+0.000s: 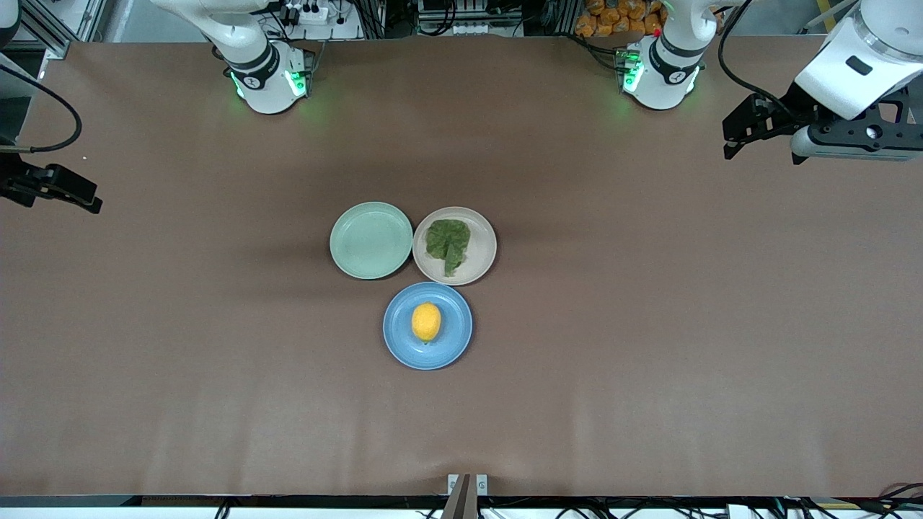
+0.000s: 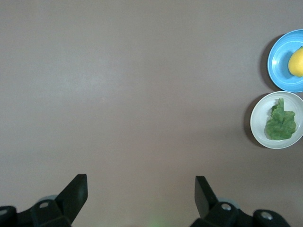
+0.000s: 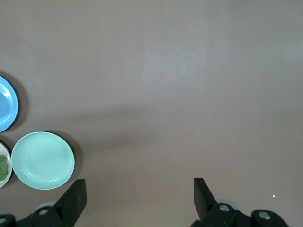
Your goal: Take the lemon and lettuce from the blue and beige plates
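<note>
The lemon (image 1: 426, 321) lies in the middle of the blue plate (image 1: 404, 349), long axis pointing toward the robots' bases. The lettuce (image 1: 448, 244) lies flat on the beige plate (image 1: 481, 261), its stem pointing toward the front camera. The blue plate is the nearest of the three to that camera; the beige plate sits just beside it, farther back, and the empty mint-green plate (image 1: 360, 256) touches or nearly touches the beige one on the side toward the right arm's end of the bench (image 1: 649, 360).

Both arms wait well away from the plates, and nothing is picked yet. The left gripper (image 1: 743, 137) hangs over the bare bench at the left arm's end, jaws spread wide and empty. The right gripper (image 3: 137, 201) hangs over the bench at the right arm's end, jaws likewise wide and empty.

The beige plate lies toward the left arm's side, so the lettuce seems its natural target. The leaf is thin and flat: the jaws would do best to come straight down over a raised crinkle or the stem and pinch there without pressing the plate. For the lemon, closing across its short axis at the middle should keep the smooth rind from squirting out. With the plates so close, one arm reaching at a time would avoid crowding.
</note>
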`<state>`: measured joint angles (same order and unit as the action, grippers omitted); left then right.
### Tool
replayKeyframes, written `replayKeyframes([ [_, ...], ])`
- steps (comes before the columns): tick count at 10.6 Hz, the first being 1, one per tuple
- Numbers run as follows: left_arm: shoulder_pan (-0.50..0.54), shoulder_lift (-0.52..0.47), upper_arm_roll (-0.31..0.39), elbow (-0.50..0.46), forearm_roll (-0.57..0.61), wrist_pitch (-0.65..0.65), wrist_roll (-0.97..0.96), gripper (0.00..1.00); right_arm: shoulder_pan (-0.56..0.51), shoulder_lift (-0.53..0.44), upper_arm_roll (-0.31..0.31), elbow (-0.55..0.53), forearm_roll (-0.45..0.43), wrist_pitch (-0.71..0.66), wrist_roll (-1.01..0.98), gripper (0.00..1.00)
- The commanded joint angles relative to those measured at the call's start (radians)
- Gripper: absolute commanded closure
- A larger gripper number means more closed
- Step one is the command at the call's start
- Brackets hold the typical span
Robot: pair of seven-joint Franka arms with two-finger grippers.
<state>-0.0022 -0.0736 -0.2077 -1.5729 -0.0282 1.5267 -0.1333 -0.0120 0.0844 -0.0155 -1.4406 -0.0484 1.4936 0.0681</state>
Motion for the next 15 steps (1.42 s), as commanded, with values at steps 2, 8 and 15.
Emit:
replayKeyframes([
  [2,0.010,0.003,0.002,0.017,-0.024,-0.020,0.034,0.00,-0.017,-0.009,0.012,-0.011,-0.001,-0.001,-0.011,0.00],
  [8,0.005,0.069,0.008,0.052,-0.016,-0.019,0.027,0.00,-0.017,-0.008,0.012,-0.011,0.001,-0.003,-0.013,0.00],
  [15,0.005,0.141,0.008,0.099,-0.013,-0.019,0.032,0.00,-0.016,-0.005,0.012,-0.011,0.001,0.000,-0.011,0.00],
])
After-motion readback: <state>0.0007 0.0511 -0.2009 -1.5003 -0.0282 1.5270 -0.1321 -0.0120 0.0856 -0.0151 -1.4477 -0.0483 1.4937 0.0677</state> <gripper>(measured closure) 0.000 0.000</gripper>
